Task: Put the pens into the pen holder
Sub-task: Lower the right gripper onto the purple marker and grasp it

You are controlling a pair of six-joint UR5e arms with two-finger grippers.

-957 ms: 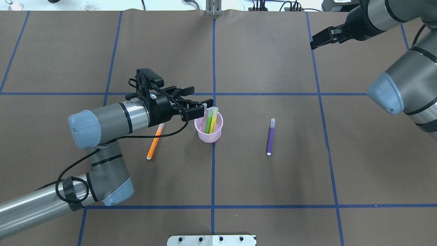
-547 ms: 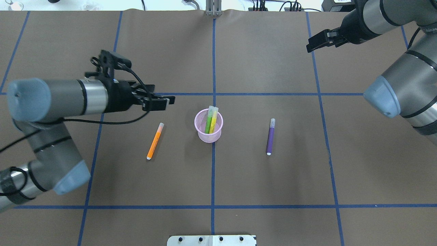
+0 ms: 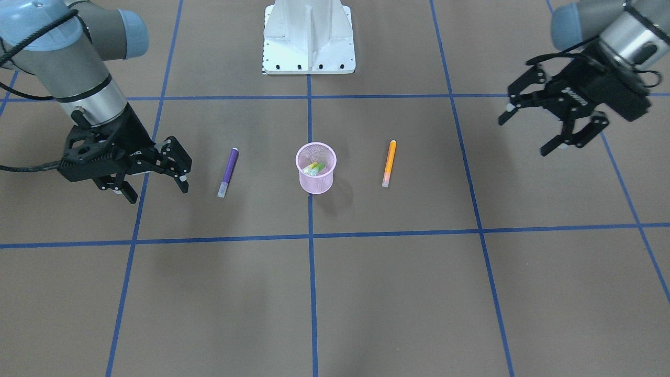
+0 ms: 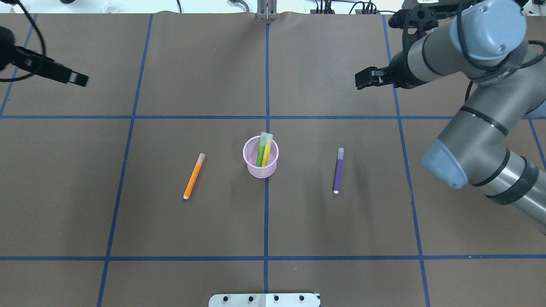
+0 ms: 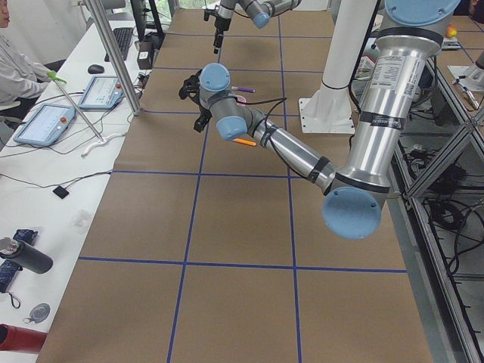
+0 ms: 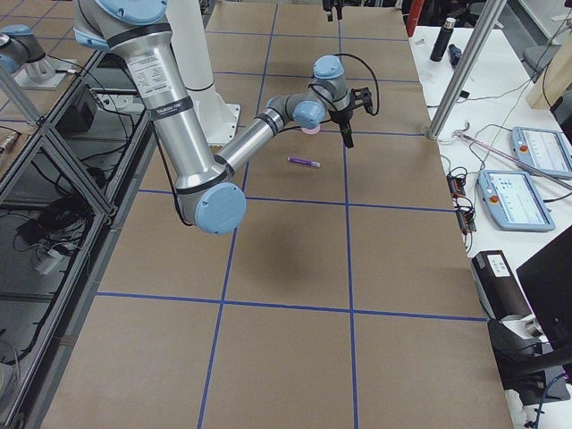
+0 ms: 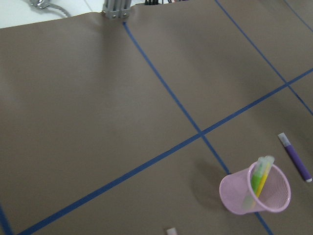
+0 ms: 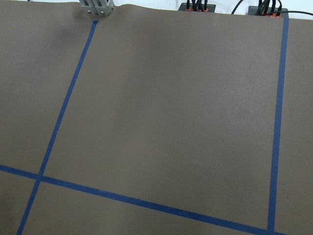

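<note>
The pink mesh pen holder [image 4: 260, 169] stands upright at the table's middle, with a green pen [image 4: 259, 155] and a yellowish pen [image 4: 267, 152] leaning inside it. An orange pen [image 4: 193, 175] lies flat to its left and a purple pen [image 4: 338, 170] flat to its right. In the front-facing view my left gripper [image 3: 523, 137] is open and empty, raised far off beyond the orange pen [image 3: 388, 163]. My right gripper [image 3: 157, 192] is open and empty, beside the purple pen [image 3: 228, 172] and apart from it. The left wrist view shows the holder [image 7: 254, 198].
Brown paper with blue tape grid lines covers the table. The robot's white base plate [image 4: 264, 299] sits at the near edge and a metal bracket [image 4: 266, 10] at the far edge. A desk with tablets runs along the table's far side.
My left gripper has pulled away from the pen holder, far to the left and back, empty. My right gripper has swung left and a little nearer. The pens have not moved.
</note>
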